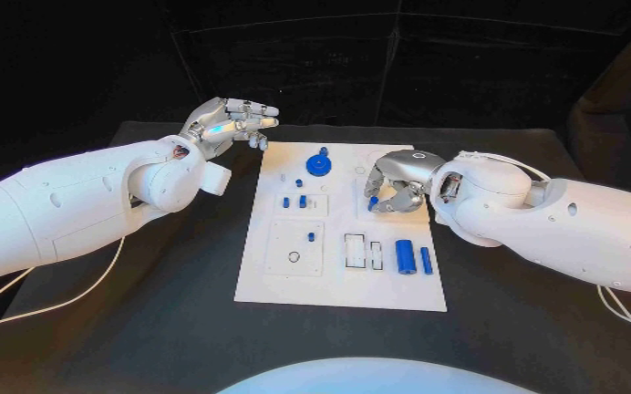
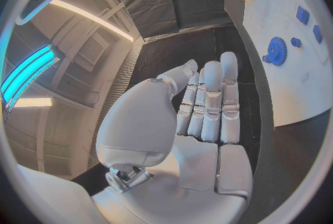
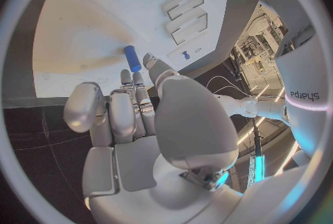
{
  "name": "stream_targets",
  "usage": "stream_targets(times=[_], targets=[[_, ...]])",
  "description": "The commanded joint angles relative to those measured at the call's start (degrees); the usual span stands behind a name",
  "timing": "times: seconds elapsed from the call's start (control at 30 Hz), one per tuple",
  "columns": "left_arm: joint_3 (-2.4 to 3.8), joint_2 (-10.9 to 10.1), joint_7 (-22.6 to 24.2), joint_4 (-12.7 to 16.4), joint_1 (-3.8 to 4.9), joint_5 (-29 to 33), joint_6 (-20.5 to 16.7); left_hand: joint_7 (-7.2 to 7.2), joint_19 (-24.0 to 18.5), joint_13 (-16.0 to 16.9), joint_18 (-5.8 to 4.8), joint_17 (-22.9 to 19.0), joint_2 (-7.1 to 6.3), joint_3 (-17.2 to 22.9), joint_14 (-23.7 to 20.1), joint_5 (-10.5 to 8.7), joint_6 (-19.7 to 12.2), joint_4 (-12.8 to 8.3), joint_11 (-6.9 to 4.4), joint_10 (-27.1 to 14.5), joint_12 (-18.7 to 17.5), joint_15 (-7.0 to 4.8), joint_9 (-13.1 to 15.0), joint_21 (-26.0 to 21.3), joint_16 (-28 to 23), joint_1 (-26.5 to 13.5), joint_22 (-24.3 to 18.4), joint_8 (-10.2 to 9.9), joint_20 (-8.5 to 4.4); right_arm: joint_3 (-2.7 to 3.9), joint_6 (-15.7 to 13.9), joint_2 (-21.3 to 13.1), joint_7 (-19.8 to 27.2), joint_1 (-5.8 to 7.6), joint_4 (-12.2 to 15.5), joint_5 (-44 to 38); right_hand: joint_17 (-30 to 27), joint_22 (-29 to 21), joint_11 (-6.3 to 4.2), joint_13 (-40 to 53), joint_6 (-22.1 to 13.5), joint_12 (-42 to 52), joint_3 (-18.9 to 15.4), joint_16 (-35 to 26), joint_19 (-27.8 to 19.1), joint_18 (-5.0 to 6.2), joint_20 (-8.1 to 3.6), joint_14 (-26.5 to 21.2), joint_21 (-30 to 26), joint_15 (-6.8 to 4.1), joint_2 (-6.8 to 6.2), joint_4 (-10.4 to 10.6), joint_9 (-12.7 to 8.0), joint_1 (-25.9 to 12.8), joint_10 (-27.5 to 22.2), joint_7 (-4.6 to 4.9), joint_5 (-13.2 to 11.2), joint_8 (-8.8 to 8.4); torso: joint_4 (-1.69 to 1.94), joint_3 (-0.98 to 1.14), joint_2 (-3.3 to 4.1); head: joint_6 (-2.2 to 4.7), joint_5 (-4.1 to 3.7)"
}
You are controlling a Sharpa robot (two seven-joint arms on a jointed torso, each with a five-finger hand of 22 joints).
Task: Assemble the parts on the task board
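Working near to far: two blue cylinders (image 1: 414, 255) lie at the board's (image 1: 342, 289) near right corner. Mid-board, the right hand (image 1: 395, 189) reaches for a small blue peg (image 1: 374, 202); gripping it looks next. One blue gear (image 1: 317, 164) stands beyond. The left hand (image 1: 234, 124) hovers off-board, fingers together, empty.

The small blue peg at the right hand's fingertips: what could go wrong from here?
1. The right hand has the small blue peg only at its fingertips, so it may slip and drop onto the task board.
2. The pictures do not show how firm that hold will be.
3. The blue gear stands close to that hand; a sideways move might knock it.
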Motion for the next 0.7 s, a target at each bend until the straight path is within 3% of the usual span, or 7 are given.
stream_targets(times=[0.03,0.37,0.7], targets=[[0.06,0.1,0.2,0.0,0.1,0.2,0.7,0.1,-0.2,0.0,0.32,0.0,0.49,-0.4,-0.4,0.23,0.3,-0.1,0.05,-0.3,0.3,0.01,0.1,-0.4,-0.3,0.0,0.0,0.3,-0.25,0.01,1.7,0.3,-0.5,0.04,-0.3,-1.4,0.0,0.0,0.01,-0.1,0.6,0.4,0.4,-0.1,0.3,0.68,-0.19,1.6,-0.3,-0.27,0.79,-0.3,0.0,0.3,0.8,-0.14,-0.2,0.21,0.02,0.02,0.04,-0.12,0.11],[0.05,0.1,0.1,-0.1,0.1,0.2,0.8,0.1,-0.2,0.0,0.32,0.0,0.49,-0.4,-0.4,0.23,0.3,-0.1,0.05,-0.3,0.3,0.01,0.1,-0.4,-0.3,0.0,0.0,0.3,-0.25,0.01,0.8,0.9,-0.4,-0.04,-0.9,-2.1,0.1,0.2,-0.29,-0.2,2.1,0.1,3.8,0.2,0.5,0.64,-0.44,1.6,-0.2,-0.54,2.41,-0.7,0.0,1.8,2.8,-0.2,-2.1,0.17,-0.04,0.0,0.02,-0.24,0.12],[0.05,0.1,0.0,-0.2,0.1,0.2,0.8,0.1,-0.2,0.0,0.32,0.0,0.49,-0.4,-0.4,0.23,0.3,-0.1,0.05,-0.3,0.3,0.01,0.1,-0.4,-0.3,0.0,0.0,0.3,-0.25,-0.01,2.0,1.6,-0.5,-0.26,-1.9,-2.7,0.6,0.7,-1.01,0.0,3.5,0.2,6.5,0.7,0.9,0.54,-0.93,1.8,0.1,-1.08,2.44,-1.1,0.0,2.2,6.4,-0.52,-2.6,0.23,0.01,-0.03,-0.03,-0.44,0.12]])
